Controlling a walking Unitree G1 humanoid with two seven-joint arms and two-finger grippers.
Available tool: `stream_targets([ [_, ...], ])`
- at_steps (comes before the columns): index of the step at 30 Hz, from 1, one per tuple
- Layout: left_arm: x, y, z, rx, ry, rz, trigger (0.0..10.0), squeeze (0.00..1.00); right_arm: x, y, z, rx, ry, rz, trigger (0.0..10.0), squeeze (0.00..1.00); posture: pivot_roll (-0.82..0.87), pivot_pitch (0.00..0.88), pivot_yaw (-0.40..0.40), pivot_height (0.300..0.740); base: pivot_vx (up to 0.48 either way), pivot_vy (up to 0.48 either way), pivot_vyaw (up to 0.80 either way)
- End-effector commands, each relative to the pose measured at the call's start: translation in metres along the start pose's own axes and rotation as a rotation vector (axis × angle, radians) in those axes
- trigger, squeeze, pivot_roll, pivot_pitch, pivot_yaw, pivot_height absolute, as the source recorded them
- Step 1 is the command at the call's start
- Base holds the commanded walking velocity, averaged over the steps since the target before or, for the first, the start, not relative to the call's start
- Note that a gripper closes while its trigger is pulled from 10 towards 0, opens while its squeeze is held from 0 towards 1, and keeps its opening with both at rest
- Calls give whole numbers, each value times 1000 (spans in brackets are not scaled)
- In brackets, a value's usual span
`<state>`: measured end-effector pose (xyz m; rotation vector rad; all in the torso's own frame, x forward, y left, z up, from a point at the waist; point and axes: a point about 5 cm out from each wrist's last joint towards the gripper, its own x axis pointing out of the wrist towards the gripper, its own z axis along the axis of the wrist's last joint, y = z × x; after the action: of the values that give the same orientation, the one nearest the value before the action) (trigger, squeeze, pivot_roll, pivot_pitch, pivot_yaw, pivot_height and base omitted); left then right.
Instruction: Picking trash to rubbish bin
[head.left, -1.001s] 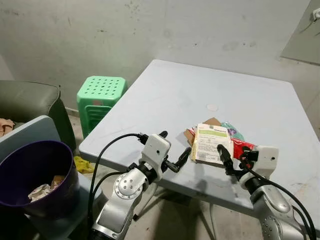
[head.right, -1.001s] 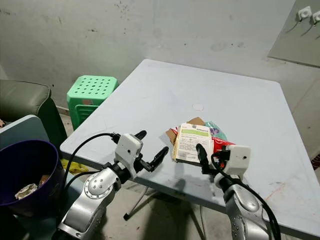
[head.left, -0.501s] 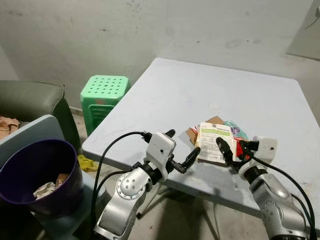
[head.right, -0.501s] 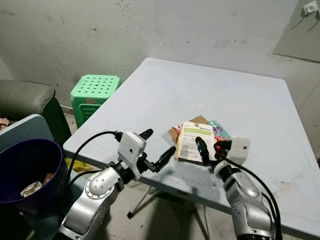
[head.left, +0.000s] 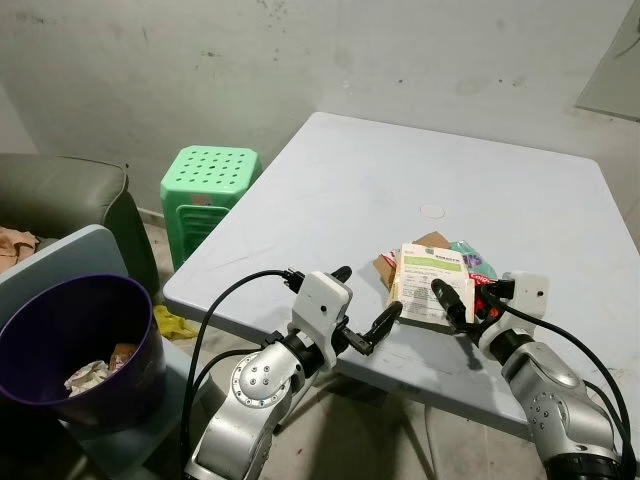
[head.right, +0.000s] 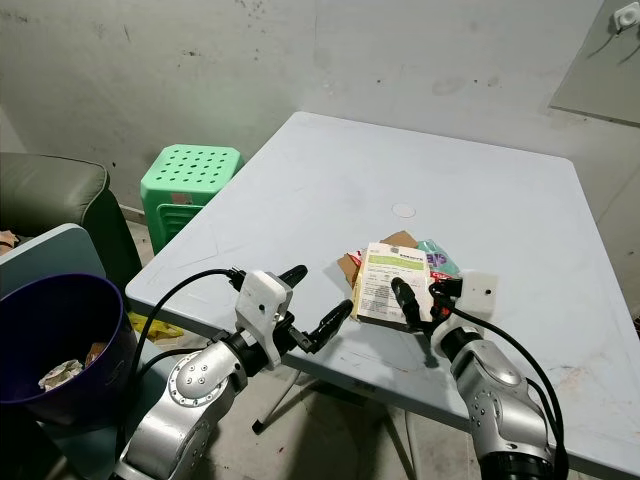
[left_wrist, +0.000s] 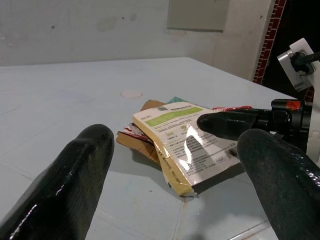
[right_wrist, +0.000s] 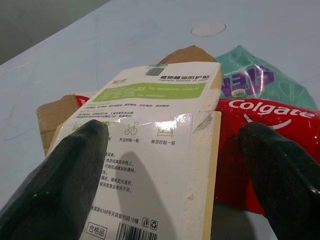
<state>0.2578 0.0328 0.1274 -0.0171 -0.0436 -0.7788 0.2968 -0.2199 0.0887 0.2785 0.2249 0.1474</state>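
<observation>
Trash pile near the front edge of a pale blue table (head.left: 350, 190).
Right gripper (head.left: 459, 300) and left gripper (head.left: 362, 305), fingers spread, flank a cream packet (head.left: 424, 285); purple bin (head.left: 70, 350) off the left corner.

The red Colgate box (right_wrist: 270, 130) lies mostly under the white-and-green carton (right_wrist: 150, 150), and its far end runs off the right edge of the right wrist frame. The teal packet (right_wrist: 250, 75) is half covered too, its print too partial to read. The brown cardboard (left_wrist: 145, 131) shows just its corners. The carton's small print can partly be read. The tabletop (head.left: 520, 200) is cut off at the right edge of the frame.
</observation>
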Motion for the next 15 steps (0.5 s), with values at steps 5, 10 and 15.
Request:
stream_targets([
  [5,0,1,7,2,-22,4,10000,0,-3,4,-13,58,110,79,1608,0,-61,68,-60,740,0,0,0],
  [10,2,2,8,4,-23,6,10000,0,-6,6,-18,66,137,116,0,0,-61,66,-58,740,0,0,0],
  [15,3,3,9,5,-27,9,10000,0,-7,7,-19,88,138,126,0,0,-62,62,-57,740,0,0,0],
])
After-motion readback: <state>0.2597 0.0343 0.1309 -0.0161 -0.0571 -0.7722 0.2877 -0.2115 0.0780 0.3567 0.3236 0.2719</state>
